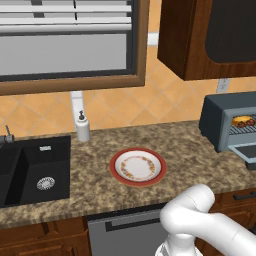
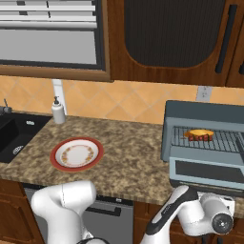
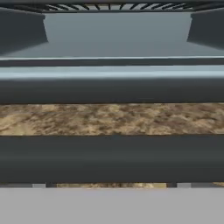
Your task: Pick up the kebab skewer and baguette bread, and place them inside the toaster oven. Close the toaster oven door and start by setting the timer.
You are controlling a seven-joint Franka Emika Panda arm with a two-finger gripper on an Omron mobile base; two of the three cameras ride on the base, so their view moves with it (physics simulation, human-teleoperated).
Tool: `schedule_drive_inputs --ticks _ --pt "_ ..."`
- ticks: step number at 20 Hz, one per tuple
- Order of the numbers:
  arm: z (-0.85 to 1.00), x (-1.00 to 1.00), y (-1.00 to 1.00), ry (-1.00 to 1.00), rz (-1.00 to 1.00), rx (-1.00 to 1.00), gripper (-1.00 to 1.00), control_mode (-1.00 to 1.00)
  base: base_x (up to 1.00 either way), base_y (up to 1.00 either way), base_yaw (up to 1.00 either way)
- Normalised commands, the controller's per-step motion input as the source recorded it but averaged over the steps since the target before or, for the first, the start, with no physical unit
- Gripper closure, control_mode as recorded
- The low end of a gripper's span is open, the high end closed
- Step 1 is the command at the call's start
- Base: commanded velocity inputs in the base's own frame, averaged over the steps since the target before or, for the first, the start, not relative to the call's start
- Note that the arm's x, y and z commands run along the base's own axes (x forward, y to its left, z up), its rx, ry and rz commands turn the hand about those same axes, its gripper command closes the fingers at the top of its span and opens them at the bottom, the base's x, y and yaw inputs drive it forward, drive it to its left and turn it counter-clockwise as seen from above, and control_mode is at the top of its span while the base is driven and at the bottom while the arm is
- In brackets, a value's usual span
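The blue-grey toaster oven (image 2: pixel 200 112) stands at the right end of the counter, also at the right edge of the left base view (image 1: pixel 215 120). Its door (image 2: pixel 207 171) is swung down open. On the wire rack inside lies the golden baguette bread (image 2: pixel 199 133), and the dark red chunks of the kebab skewer (image 2: pixel 200 138) lie against it. My gripper (image 2: pixel 217 202) sits low at the counter's front, just under the door's outer edge. The hand view looks closely across the door's dark bars and a strip of counter into the oven. The jaws are spread wide with nothing between them.
A red-rimmed plate (image 1: pixel 114 167) sits bare in the middle of the granite counter (image 1: pixel 190 150). A soap dispenser (image 1: pixel 82 127) stands by the wall next to the black sink (image 1: pixel 30 170). Dark wooden cabinets (image 2: pixel 167 38) hang above the oven.
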Motion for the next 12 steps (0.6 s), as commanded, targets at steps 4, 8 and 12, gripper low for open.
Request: schedule_drive_inputs --ticks 4,8,12 --pt "0.55 0.28 0.00 -0.09 0.00 0.03 -1.00 -1.00 0.00 0.00 0.00" --pt "0.64 0.29 0.00 -0.06 0.00 0.03 -1.00 -1.00 0.00 0.00 0.00" --pt "0.71 0.32 0.00 -0.06 0.00 0.01 -1.00 -1.00 0.00 0.00 0.00"
